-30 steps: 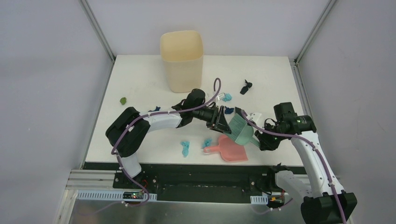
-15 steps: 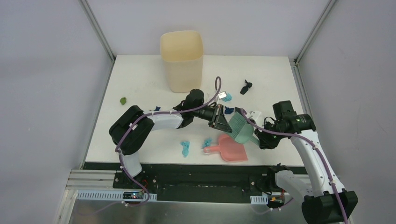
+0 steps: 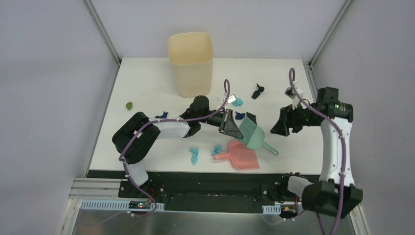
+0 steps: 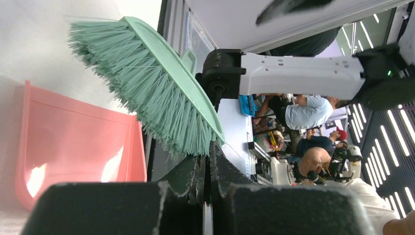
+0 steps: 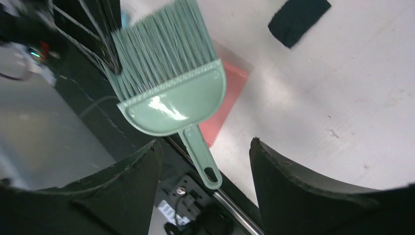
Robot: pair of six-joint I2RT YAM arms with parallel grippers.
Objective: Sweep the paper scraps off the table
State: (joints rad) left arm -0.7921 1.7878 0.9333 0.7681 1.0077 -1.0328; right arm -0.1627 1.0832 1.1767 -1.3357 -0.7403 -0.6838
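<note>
Left end effector (image 4: 205, 176): fingers pressed together, pinching the bristle tips of the teal brush (image 5: 171, 105); the brush hangs from that pinch with its handle free, pointing to 5 o'clock in the overhead view. Right end effector (image 5: 204, 145): fingers spread, gripping nothing, standing apart from the brush at its 3 o'clock.

Step in hand, as judged: taking up the tool; sweeping is not begun. A pinch on the bristles gives poor control; the next move calls for a firm grip on the handle, then strokes drawing the scraps toward the pink dustpan (image 3: 244, 157), which lies just below the brush at 5 o'clock of the tabletop (image 3: 151, 88).

Paper scraps (image 3: 194, 155): small crumpled wads, all loose on the tabletop, none in the dustpan; two light blue at 6 o'clock, just left of the dustpan; a light blue and a navy one just beyond the brush; the black wad (image 3: 257, 91) at 2 o'clock; the green wad (image 3: 129, 105) alone at 9 o'clock near the edge; another navy one beside the left arm. The cream bin (image 3: 191, 63) stands at 12 o'clock.
</note>
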